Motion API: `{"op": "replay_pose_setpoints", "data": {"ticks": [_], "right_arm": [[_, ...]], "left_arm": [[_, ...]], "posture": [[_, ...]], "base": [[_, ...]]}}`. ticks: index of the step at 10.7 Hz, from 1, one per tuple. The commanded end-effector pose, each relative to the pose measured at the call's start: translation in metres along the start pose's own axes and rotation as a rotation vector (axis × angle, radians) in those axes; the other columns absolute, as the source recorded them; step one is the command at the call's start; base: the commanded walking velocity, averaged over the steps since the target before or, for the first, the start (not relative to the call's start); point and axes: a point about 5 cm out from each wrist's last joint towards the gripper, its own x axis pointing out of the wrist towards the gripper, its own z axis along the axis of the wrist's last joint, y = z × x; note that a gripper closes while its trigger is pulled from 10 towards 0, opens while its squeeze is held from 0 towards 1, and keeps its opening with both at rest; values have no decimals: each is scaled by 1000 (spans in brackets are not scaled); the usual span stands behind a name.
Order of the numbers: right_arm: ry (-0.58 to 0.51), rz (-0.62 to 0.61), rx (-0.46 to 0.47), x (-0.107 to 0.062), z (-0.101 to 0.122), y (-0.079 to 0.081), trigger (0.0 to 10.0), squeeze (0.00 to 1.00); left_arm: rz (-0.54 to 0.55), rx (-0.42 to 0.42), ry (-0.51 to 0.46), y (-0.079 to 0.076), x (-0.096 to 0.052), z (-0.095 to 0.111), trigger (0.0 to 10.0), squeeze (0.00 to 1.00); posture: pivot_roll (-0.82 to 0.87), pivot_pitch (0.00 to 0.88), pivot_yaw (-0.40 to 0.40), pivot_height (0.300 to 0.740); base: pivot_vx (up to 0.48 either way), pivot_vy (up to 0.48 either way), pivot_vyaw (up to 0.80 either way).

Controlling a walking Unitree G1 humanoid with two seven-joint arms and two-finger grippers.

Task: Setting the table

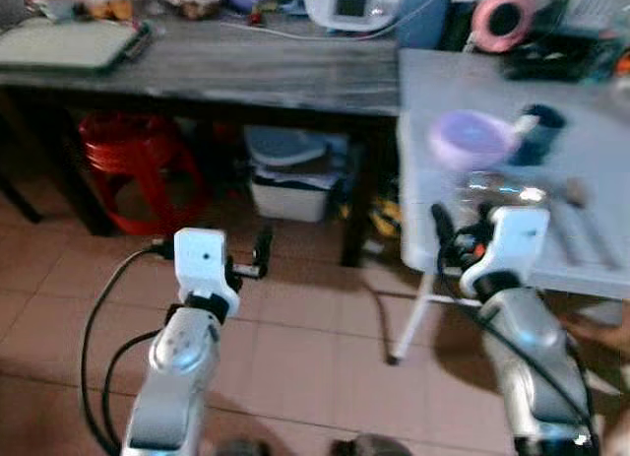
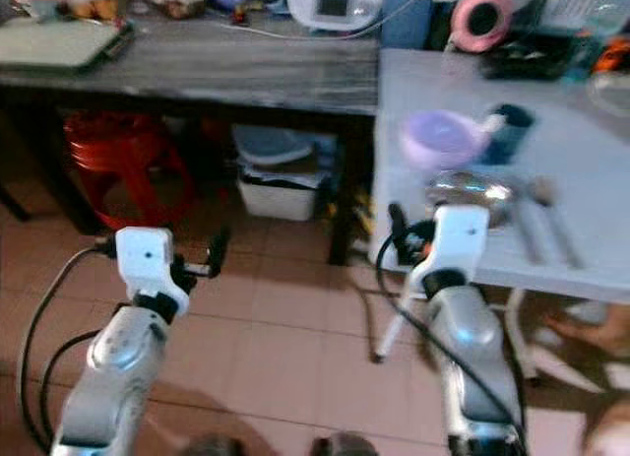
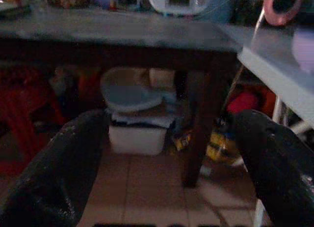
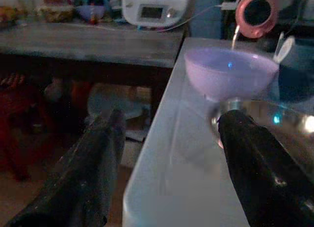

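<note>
1. Left gripper [image 1: 258,257] is raised over the tiled floor at 7 o'clock in the head view; its two black fingers [image 3: 64,173] stand wide apart with nothing between them
2. Right gripper [image 4: 169,153] sits at 4 o'clock, at the near-left edge of the light grey folding table [image 1: 433,92]; its fingers are spread wide and hold nothing, one finger off the table edge, the other over the tabletop
3. Shiny round metal plate [image 2: 468,192] lies on the table just beyond the right gripper, at 3 o'clock
4. Two long grey utensils [image 2: 546,229] lie side by side, just right of the plate
5. Lavender plastic bowl [image 4: 230,72] stands upright just behind the plate; a dark blue cup [image 1: 539,131] stands beside it, on its right
6. Pink round object [image 1: 504,18] sits at the table's far edge, at 1 o'clock
7. Dark wooden table [image 1: 246,67] spans 10 to 12 o'clock, carrying a white appliance [image 1: 352,3] and a green tray [image 1: 69,42]
8. Red plastic stool [image 1: 133,161] and a white bin [image 1: 290,180] stand beneath it
</note>
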Motion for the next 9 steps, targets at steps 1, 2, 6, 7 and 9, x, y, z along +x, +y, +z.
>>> {"op": "replay_pose_setpoints", "data": {"ticks": [1, 2, 6, 7, 9], "right_arm": [[-2, 12, -22, -2, 1, 5, 10000, 0], [2, 19, -8, -2, 0, 6, 10000, 0], [21, -13, -37, -1, -3, 12, 10000, 0], [27, -24, -14, -1, -4, 12, 10000, 0], [-4, -6, -2, -2, 2, 13, 10000, 0]], "left_arm": [[-12, 5, 7, 1, -2, 1, 10000, 0], [-27, 9, 5, 0, 1, 2, 10000, 0], [-50, -27, -7, -3, 3, 9, 10000, 0], [-34, -26, 3, -1, 1, 7, 10000, 0], [-30, -33, -14, 0, 1, 10, 10000, 0]], "posture": [[-2, 95, -1, 740], [-5, 112, 6, 740], [-4, 114, 18, 740], [-2, 115, 18, 740], [0, 121, 17, 740]], "base": [[337, -337, 0], [379, -292, 0], [445, 0, 0], [458, 0, 0], [0, 0, 0]]}}
